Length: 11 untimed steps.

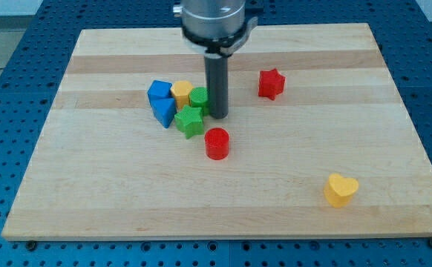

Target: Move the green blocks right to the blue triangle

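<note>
While the wooden counter [290, 193] fills most of the view, my tip [217, 115] rests on it at the right edge of a tight cluster of blocks. I carry no hand, only this rod, so nothing spreads or pinches. Touching the tip on its left is the green cylinder [198, 98]. Just below-left of the tip is the green star [190, 122], against the blue triangle [164, 111]. Farther left sits the blue cube [158, 91], beside the yellow block [181, 92]. Below the tip stands the red cylinder [217, 143]; the red star [271, 83] lies to its right, and the yellow heart [341, 190] well apart, lower right.
</note>
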### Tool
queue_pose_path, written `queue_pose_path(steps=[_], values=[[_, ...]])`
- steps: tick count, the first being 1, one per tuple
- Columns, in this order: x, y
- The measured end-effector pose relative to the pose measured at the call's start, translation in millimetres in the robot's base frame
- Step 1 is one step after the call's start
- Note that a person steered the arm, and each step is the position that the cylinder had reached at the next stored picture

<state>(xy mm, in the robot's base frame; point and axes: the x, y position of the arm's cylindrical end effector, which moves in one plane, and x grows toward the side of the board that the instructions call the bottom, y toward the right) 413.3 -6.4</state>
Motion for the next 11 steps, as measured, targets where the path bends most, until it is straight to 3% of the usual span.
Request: queue_pose_path(steps=[2,5,8,11], values=[[-50,9],[-25,-5],[-17,-72],[-4,-96]])
